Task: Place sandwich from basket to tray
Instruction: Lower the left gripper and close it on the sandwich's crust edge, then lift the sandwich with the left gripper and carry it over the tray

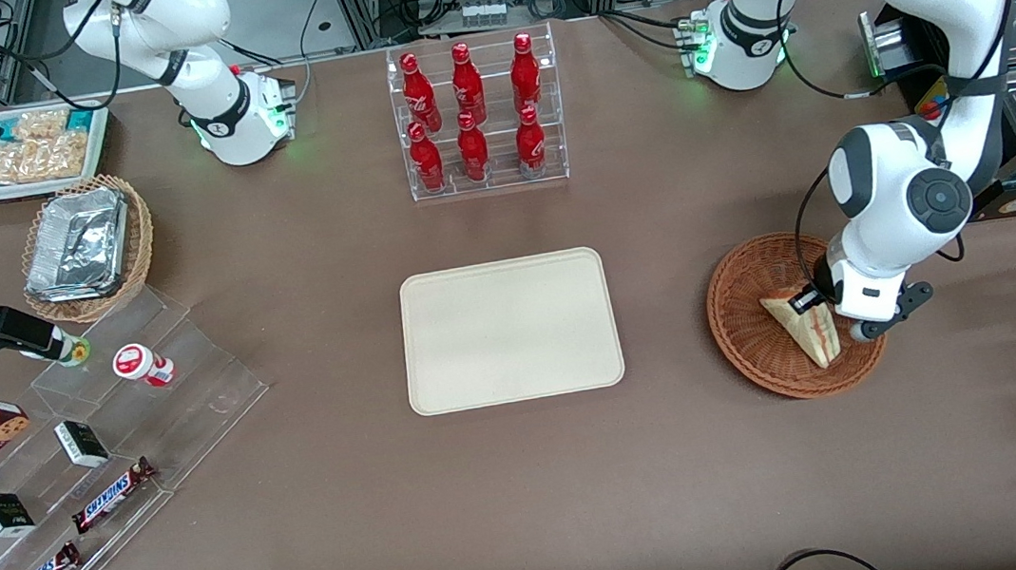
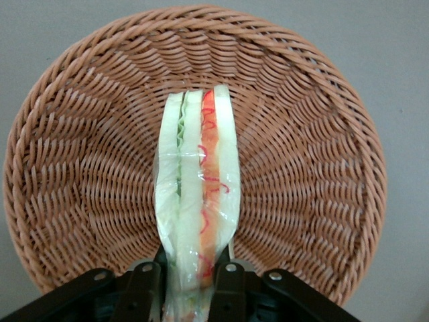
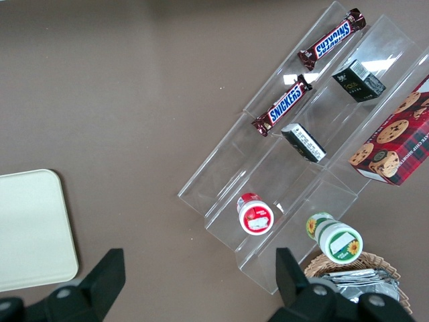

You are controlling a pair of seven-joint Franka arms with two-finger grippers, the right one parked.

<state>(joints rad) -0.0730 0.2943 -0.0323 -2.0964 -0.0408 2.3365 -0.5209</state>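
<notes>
We see a matte brown worktop [image 1: 700,454] filling the front view, with cable racks and metal frames along the room's edge above it. At its middle lies the cream tray [image 1: 510,331], bare, and farther from the camera stands a clear rack of red bottles [image 1: 477,114]. Toward the working arm's end sits the reddish-brown basket [image 1: 747,325], and the left arm's pincer [image 1: 829,313] is down inside it, its fingers [image 2: 226,290] pressed against both faces of the sandwich [image 1: 807,324], which stands on edge within the basket. Toward the parked arm's end we find a tan wicker basket of foil containers [image 1: 86,247], a white bin of snack packets [image 1: 26,149] and clear stepped shelves [image 1: 149,412] carrying Snickers bars [image 1: 112,494] and small boxes. The left wrist view gives what the front view hides: the wrapped sandwich [image 2: 198,201] seen edge-on, green filling on one side and red on the other, with the dark fingers closed on its near end against the woven basket [image 2: 80,168] floor. The right wrist view shows a cookie box [image 3: 395,144] and two small round tubs [image 3: 255,213] from above.
</notes>
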